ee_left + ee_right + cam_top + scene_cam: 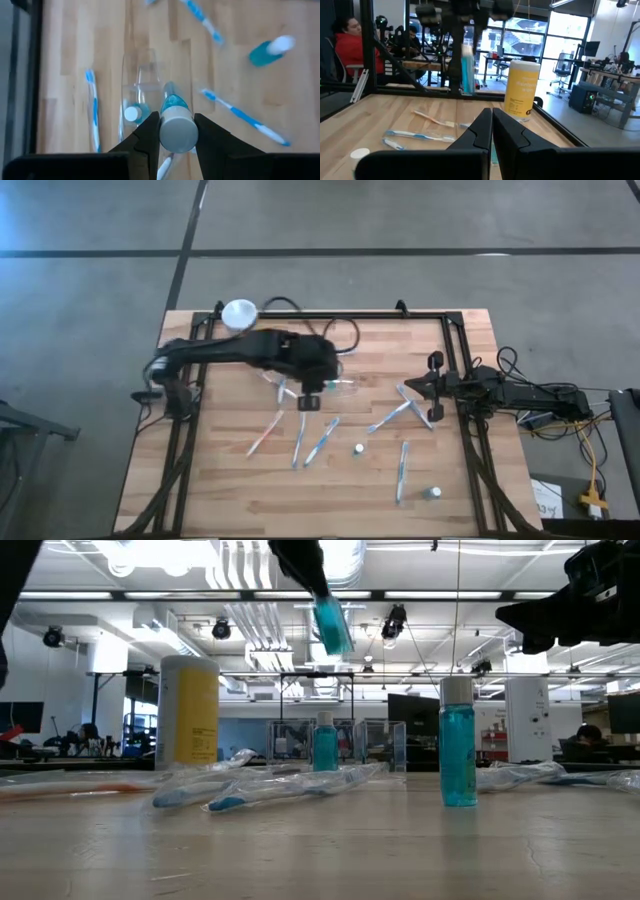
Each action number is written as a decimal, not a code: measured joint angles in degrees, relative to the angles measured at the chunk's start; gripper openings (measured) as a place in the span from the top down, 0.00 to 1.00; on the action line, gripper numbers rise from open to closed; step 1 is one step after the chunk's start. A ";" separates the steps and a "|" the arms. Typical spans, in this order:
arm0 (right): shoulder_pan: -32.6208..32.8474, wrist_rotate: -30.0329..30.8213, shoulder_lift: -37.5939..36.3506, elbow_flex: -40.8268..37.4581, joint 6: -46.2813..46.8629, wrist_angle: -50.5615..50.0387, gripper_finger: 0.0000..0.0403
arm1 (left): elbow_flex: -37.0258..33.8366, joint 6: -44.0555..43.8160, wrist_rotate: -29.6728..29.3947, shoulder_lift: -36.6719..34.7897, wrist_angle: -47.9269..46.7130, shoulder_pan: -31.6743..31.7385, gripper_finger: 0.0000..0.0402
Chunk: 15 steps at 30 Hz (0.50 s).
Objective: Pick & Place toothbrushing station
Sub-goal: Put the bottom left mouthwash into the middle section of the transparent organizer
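The toothbrushing station (155,75) is a clear plastic box on the wooden table, with one small blue bottle (134,114) standing in it. It also shows in the low view (385,745). My left gripper (310,398) is above it, shut on a second small blue bottle with a white cap (176,127). My right gripper (492,125) is shut and empty, near the table's right side (412,388). My left gripper pinches the blue bottle at its white-capped top end (177,135) between its two fingers. The fingers point down from above. The bottle hangs below them, lifted clear and slightly tilted (332,628), right over the clear station.
Several toothbrushes (322,438) lie scattered over the middle of the table. Two more small blue bottles stand nearer the front (358,448) (434,492). A yellow canister with a white lid (240,313) stands at the far left edge. A black frame rims the table.
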 joint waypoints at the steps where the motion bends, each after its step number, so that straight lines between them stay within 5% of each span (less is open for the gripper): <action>1: 0.00 0.00 0.00 0.00 0.00 0.00 0.98 | 0.85 -0.16 -0.08 1.64 -0.35 0.32 0.76; 15: 0.00 0.00 0.00 0.00 -0.02 0.00 0.98 | 2.58 3.63 -0.20 8.40 -1.84 4.66 0.76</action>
